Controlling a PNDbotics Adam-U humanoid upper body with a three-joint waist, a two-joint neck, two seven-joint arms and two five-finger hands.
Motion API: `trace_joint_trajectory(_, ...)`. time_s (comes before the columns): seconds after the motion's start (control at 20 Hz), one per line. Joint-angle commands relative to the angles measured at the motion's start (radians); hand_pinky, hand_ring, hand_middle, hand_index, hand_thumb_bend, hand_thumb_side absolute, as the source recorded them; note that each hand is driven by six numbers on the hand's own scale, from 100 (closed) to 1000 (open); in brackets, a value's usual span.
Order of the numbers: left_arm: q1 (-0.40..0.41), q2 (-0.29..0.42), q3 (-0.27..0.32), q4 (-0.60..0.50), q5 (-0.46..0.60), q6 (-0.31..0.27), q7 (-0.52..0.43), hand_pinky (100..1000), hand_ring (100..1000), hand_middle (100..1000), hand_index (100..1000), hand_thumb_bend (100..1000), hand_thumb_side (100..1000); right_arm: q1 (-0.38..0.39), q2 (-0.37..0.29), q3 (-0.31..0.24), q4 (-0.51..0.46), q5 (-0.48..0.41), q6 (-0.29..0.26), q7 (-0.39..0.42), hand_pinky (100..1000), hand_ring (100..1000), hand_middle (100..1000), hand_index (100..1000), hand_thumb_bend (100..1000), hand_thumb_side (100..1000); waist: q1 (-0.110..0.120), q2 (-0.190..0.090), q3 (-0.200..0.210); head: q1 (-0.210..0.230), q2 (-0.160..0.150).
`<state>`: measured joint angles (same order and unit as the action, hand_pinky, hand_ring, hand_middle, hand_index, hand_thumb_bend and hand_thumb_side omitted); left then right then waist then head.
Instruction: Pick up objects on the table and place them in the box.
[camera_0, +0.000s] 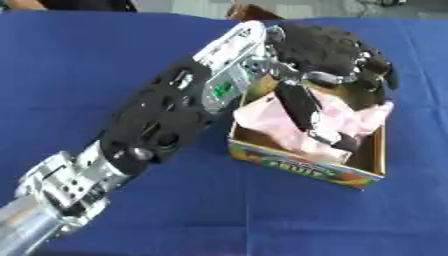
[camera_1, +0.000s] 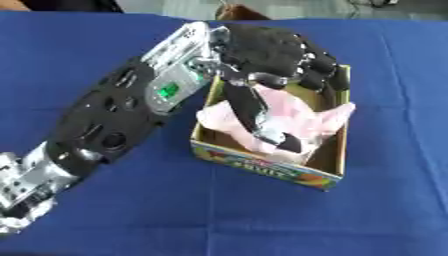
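Reaching over the box (camera_1: 325, 159), the left hand (camera_1: 267, 47) curls its fingers and thumb around pink material (camera_1: 302, 120) inside it.

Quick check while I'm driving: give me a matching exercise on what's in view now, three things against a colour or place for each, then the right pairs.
Things:
1. left hand
2. pink item
3. box
4. tablecloth

Descriptions:
A. plain blue, covering the table
B. soft and crumpled, lying inside the box
C. black, over the box with its thumb reaching down onto the pink item
D. cardboard, colourful printed front, standing open

Pairs: 1-C, 2-B, 3-D, 4-A
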<state>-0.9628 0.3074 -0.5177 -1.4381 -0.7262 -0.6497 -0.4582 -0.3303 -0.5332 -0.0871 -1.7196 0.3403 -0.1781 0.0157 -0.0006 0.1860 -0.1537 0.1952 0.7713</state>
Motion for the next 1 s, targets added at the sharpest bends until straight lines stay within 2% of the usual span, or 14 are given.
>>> trace_joint_trajectory(0.05,-0.012,-0.001,0.007,-0.009,-0.003,-0.029,-0.034,816,901,902,846,439,920,-0.011,-0.017,-0.010,-0.021,-0.002,-0.003,0.000,744,707,792,931,100,789,-0.006,-0.013,0.001,0.005,-0.001)
trace_joint_trajectory(0.5,-0.011,0.002,0.023,-0.023,-0.006,-0.014,-0.003,831,918,920,874,392,908,-0.011,-0.017,-0.009,-0.019,-0.001,-0.004,0.001,745,707,792,931,100,789,-0.004,-0.015,0.002,0.004,-0.001)
trace_joint_trajectory(1.0,-0.008,0.006,0.027,-0.040,0.018,-0.002,-0.016,831,913,906,875,389,909,-0.012,-0.019,-0.009,-0.019,-0.001,-0.005,0.003,745,707,792,931,100,789,-0.001,-0.018,0.004,0.002,-0.001)
